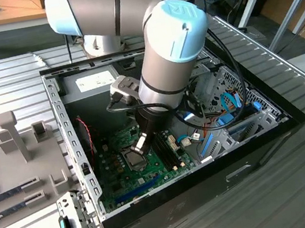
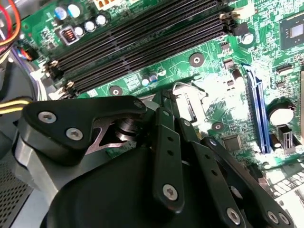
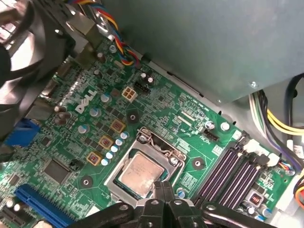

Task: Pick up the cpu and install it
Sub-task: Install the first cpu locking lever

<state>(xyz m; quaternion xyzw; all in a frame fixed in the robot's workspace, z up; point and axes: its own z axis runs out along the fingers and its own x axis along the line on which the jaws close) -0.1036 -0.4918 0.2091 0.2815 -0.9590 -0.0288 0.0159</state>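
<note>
The cpu (image 3: 138, 172), a small silver-grey square, lies flat inside the metal-framed socket (image 3: 159, 142) on the green motherboard (image 3: 71, 142). My gripper (image 3: 160, 186) is shut, its two black fingers pressed together with the tips resting at the cpu's near edge. In the exterior view the gripper (image 1: 139, 146) reaches down into the open computer case (image 1: 68, 134), right over the cpu (image 1: 135, 160). In the second wrist view the gripper (image 2: 173, 118) hides most of the socket (image 2: 187, 97).
Black memory slots (image 3: 232, 171) run beside the socket. A grey power-supply box (image 1: 91, 80) sits at the back of the case, with cable bundles (image 1: 227, 104) on the exterior view's right. A grey fixture tray (image 1: 9, 167) lies outside the case on the exterior view's left.
</note>
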